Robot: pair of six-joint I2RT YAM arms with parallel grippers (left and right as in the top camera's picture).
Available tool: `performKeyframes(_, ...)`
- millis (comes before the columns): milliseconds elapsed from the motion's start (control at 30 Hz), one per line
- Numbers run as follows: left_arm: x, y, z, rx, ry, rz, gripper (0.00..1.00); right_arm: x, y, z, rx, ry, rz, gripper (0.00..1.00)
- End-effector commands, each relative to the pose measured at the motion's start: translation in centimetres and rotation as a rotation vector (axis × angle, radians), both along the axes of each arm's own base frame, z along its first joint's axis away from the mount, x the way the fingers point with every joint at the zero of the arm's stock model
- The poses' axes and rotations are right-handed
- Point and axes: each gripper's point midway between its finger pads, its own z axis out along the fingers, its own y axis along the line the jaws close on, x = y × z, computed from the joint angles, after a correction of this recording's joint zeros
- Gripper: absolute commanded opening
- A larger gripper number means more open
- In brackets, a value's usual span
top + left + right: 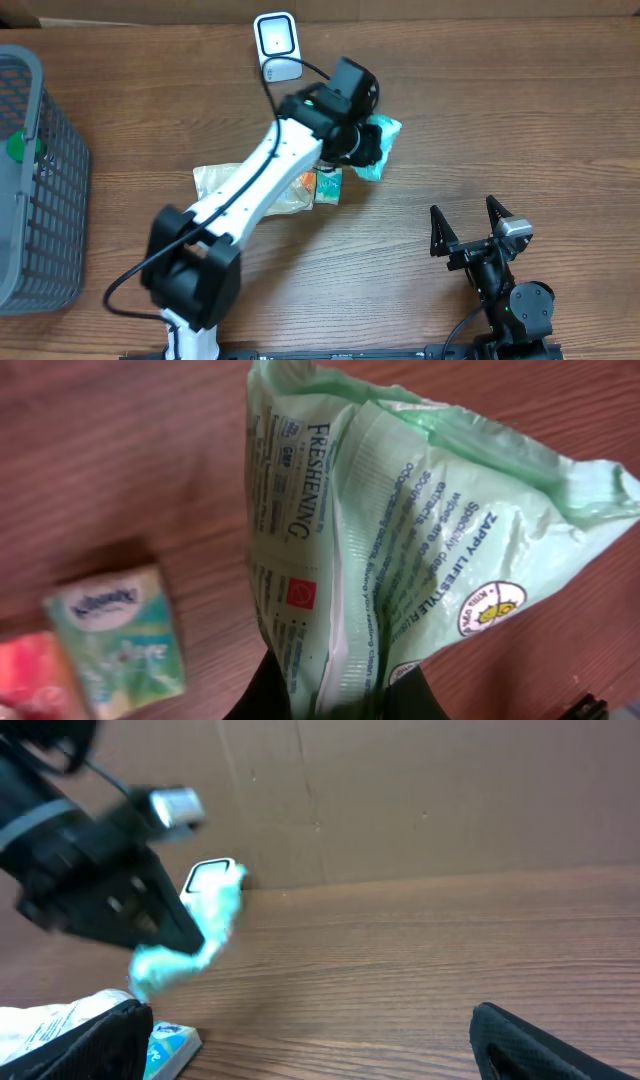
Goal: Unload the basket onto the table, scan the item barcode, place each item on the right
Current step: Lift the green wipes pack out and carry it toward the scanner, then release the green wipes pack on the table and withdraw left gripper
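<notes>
My left gripper (362, 145) is shut on a pale green wipes packet (400, 540), which hangs above the table near its middle (380, 145). The packet's printed back faces the left wrist camera. A white barcode scanner (275, 42) stands at the table's far edge, up and left of the packet; in the right wrist view the scanner (208, 877) shows just behind the blurred packet (195, 945). My right gripper (468, 232) rests open at the front right with nothing between its fingers (520, 1040).
A small green tissue pack (328, 185) and a crinkled clear bag (245, 185) lie on the wood below my left arm. A grey plastic basket (35, 180) fills the left edge. A cardboard wall (400, 790) backs the table.
</notes>
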Motion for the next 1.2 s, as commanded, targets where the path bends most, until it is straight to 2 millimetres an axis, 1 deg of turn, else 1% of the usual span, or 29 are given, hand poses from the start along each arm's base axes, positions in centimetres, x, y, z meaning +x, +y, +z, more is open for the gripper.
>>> performKeyframes(0, -0.1, 0.1, -2.0, 0.022, 0.075, 0.086, 0.04, 0.0, 0.0, -0.2, 0.004, -0.002, 0.0, 1.0)
performKeyframes(100, -0.1, 0.5, -3.4, 0.073, 0.088, 0.117, 0.04, 0.0, 0.0, -0.2, 0.004, -0.002, 0.0, 1.0)
performKeyframes(267, -0.9, -0.5, -4.9, 0.091, 0.109, 0.092, 0.04, 0.0, 0.0, -0.2, 0.004, -0.002, 0.0, 1.0)
performKeyframes(300, -1.0, -0.7, -5.2, 0.092, 0.119, 0.1, 0.07, 0.0, 0.0, -0.2, 0.004, -0.003, 0.0, 1.0)
performKeyframes(333, -1.1, -0.8, -5.5, 0.093, 0.133, 0.116, 0.23, 0.0, 0.0, -0.2, 0.004, -0.002, 0.0, 1.0)
performKeyframes(367, -1.3, -0.9, -5.8, 0.095, 0.148, 0.137, 0.36, 0.0, 0.0, -0.2, 0.004, -0.002, 0.0, 1.0)
performKeyframes(400, -1.4, -0.9, -6.2, 0.097, 0.164, 0.152, 0.41, 0.0, 0.0, -0.2, 0.004, -0.002, 0.0, 1.0)
performKeyframes(467, -1.6, -1.0, -6.9, 0.101, 0.187, 0.158, 0.42, 0.0, 0.0, -0.2, 0.004, -0.002, 0.001, 1.0)
performKeyframes(500, -1.6, -1.1, -7.1, 0.103, 0.191, 0.157, 0.45, 0.0, 0.0, -0.2, 0.004, -0.002, 0.0, 1.0)
performKeyframes(533, -1.7, -1.0, -7.5, 0.108, 0.199, 0.157, 0.57, 0.0, 0.0, -0.2, 0.004, -0.002, 0.0, 1.0)
performKeyframes(600, -1.9, -1.2, -7.9, 0.104, 0.213, 0.152, 0.88, 0.0, 0.0, -0.2, 0.004, -0.002, 0.0, 1.0)
performKeyframes(633, -2.0, -1.3, -8.0, 0.099, 0.22, 0.149, 1.0, 0.0, 0.0, -0.2, 0.004, -0.002, 0.0, 1.0)
performKeyframes(767, -2.0, -1.4, -7.8, 0.095, 0.213, 0.124, 0.99, 0.0, 0.0, -0.2, 0.004, -0.002, 0.0, 1.0)
performKeyframes(867, -1.6, -1.6, -6.7, 0.077, 0.189, 0.091, 0.99, 0.0, 0.0, -0.2, 0.004, -0.002, 0.0, 1.0)
performKeyframes(967, -0.9, -1.5, -4.3, 0.059, 0.134, 0.068, 1.0, 0.0, 0.0, -0.2, 0.004, -0.002, 0.0, 1.0)
performKeyframes(1067, 0.1, -0.4, -1.0, 0.067, 0.047, 0.07, 1.0, 0.0, 0.0, -0.2, 0.004, -0.002, 0.0, 1.0)
performKeyframes(1167, 1.2, 1.7, 3.2, 0.088, -0.071, 0.067, 1.0, 0.0, 0.0, -0.2, 0.004, -0.002, 0.0, 1.0)
